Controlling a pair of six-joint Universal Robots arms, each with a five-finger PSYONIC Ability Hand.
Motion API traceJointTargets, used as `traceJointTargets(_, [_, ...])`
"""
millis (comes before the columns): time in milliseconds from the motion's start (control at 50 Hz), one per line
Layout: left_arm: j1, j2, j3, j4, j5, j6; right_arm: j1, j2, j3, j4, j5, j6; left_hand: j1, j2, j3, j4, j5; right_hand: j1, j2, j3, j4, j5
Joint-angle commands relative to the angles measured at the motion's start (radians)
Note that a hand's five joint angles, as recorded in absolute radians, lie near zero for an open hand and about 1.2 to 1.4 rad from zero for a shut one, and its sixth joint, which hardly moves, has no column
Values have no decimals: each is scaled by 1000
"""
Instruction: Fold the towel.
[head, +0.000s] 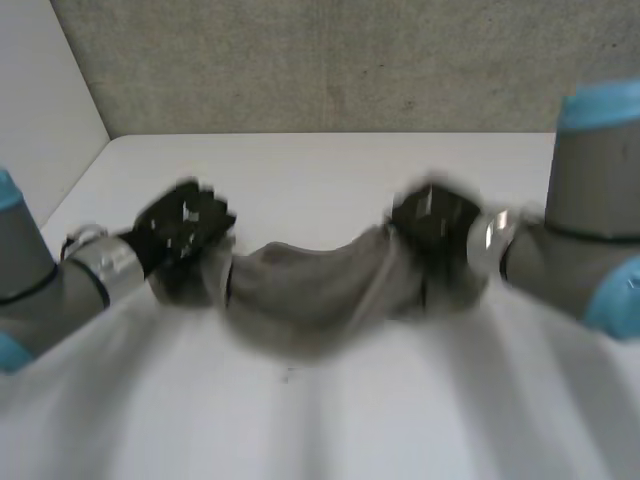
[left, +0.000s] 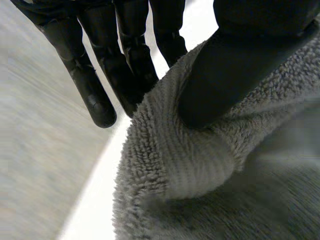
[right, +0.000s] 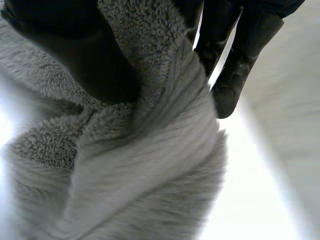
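Over the table (head: 330, 165), left hand (head: 185, 232) and right hand (head: 436, 228) pinch opposite towel (head: 310, 290) edges.

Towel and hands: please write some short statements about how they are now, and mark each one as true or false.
1. The left hand pinches the towel between its thumb and fingers. True.
2. The right hand is open and away from the towel. False: its thumb and fingers also pinch the towel.
3. The towel is grey. True.
4. The towel lies spread flat on the table. False: it is bunched and sags between the two hands.
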Motion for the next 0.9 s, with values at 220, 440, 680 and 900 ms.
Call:
traceJointTargets(220, [-54,2,362,451,-559,-786,10,-9,-140,-591,257,110,234,195,197,196,227,124,90,75,62,87])
traceJointTargets(440, [-54,-62,-28,462,-383,-712,10,44,142,-417,195,111,234,195,197,196,227,124,90,75,62,87])
traceJointTargets(680, [-47,-87,-215,416,-355,-546,4,121,275,-345,183,93,234,195,197,196,227,124,90,75,62,87])
traceJointTargets(900, [-1,68,-320,248,-356,-494,-3,-23,354,-255,177,128,234,195,197,196,227,-825,-860,-874,-887,-863])
